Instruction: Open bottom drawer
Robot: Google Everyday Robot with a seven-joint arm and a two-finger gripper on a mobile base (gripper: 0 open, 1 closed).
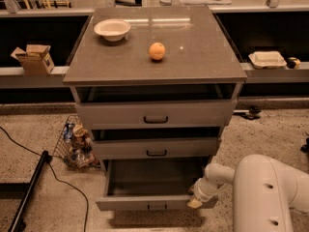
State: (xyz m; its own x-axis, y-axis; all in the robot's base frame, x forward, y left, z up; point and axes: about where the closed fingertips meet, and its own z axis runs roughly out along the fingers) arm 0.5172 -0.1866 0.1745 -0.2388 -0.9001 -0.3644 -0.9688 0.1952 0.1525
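Note:
The grey cabinet has three drawers. The bottom drawer (145,203) is pulled well out, its dark inside showing, with a small black handle at the centre of its front. The middle drawer (155,148) and top drawer (155,114) stand slightly out. My white arm reaches in from the lower right. My gripper (195,202) is at the right end of the bottom drawer's front panel, by its top edge.
A white bowl (112,29) and an orange (157,50) rest on the cabinet top (203,47). A wire basket of items (75,141) stands on the floor left of the cabinet. A black pole and cable (29,192) lie at lower left. Shelves behind hold a cardboard box (34,58) and a white container (267,59).

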